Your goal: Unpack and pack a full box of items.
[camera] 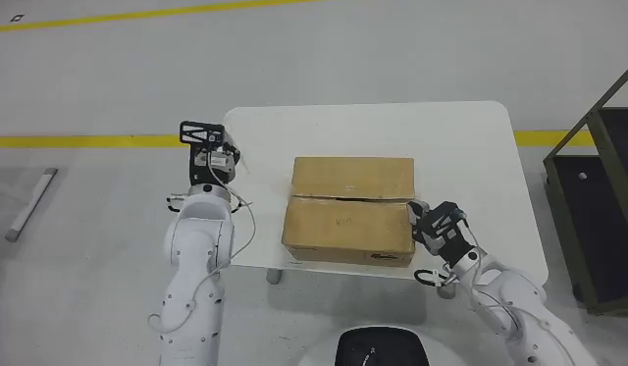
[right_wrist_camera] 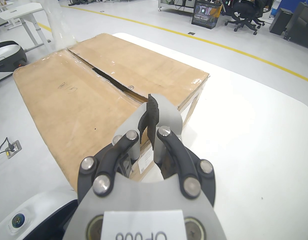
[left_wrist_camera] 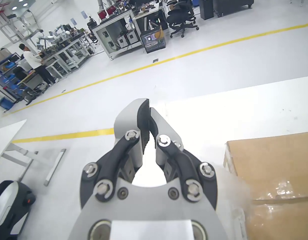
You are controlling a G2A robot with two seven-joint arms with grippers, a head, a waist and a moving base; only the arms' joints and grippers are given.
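Top view: the box [camera: 348, 209] sits mid-frame on the table [camera: 471, 130], flaps down. Its long axis and seam [camera: 348, 197] run left to right. The left gripper [camera: 204, 135] is at center left, by the table's left edge and well apart from the box's left end. The right gripper [camera: 424, 217] is at lower right, just beside the box's right end, close to where the seam comes out.

Left wrist view: the left gripper [left_wrist_camera: 147, 108] has its jaws closed on thin clear plastic film and points away over the floor, with the box [left_wrist_camera: 273, 166] off to one side.

Right wrist view: the right gripper [right_wrist_camera: 151, 103] is pinched shut and empty. The seam [right_wrist_camera: 106, 78] gapes slightly and runs away diagonally to the upper left from its tips. The right arm looks nearer for lifting a flap.
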